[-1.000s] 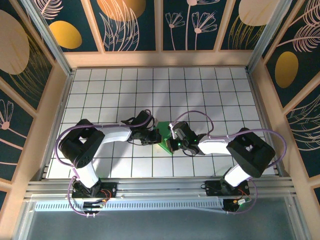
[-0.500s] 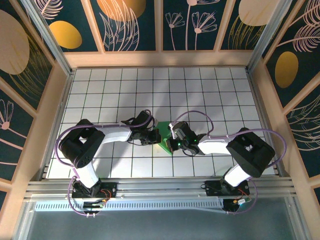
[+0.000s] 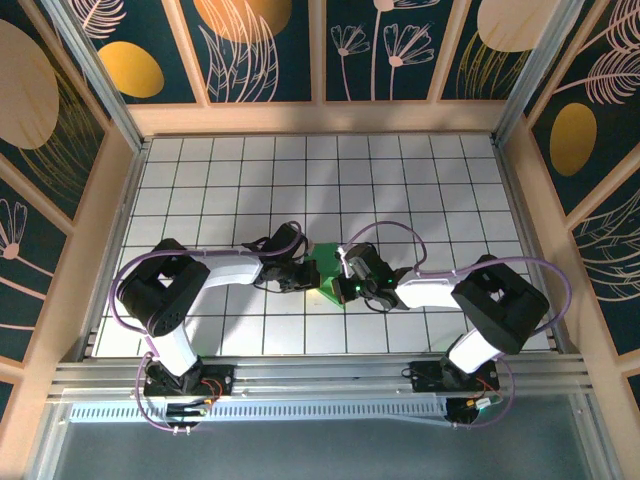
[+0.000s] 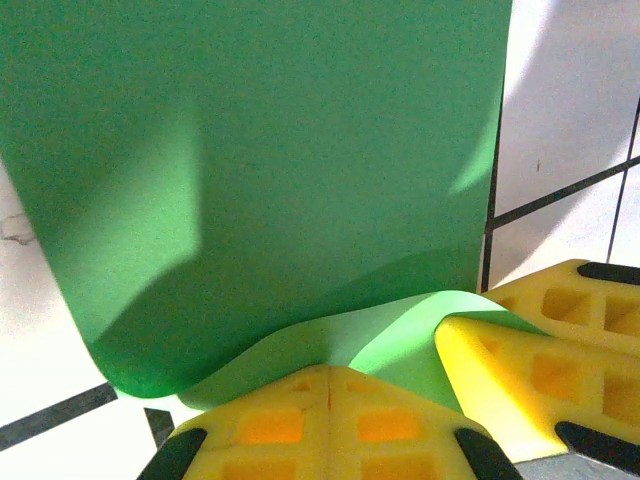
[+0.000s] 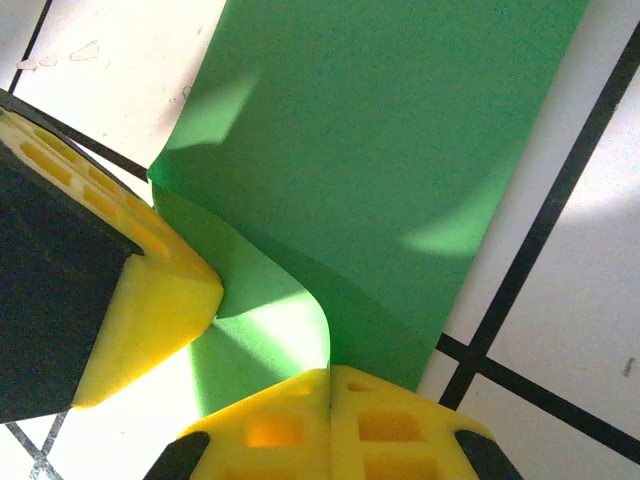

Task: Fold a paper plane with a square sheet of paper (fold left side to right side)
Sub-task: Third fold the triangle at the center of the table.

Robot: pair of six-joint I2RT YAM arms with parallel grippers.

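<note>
The square sheet of paper (image 4: 260,170) lies mid-bench (image 3: 400,180), between my arms. My left pincer (image 4: 328,395) and right pincer (image 5: 330,400), side by side, are both closed on its lifted edge (the rest stretches flat away). The left looks placed to carry it rightward.

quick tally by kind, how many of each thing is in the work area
green paper sheet: 1
robot arms: 2, the left arm and the right arm
total: 3
</note>
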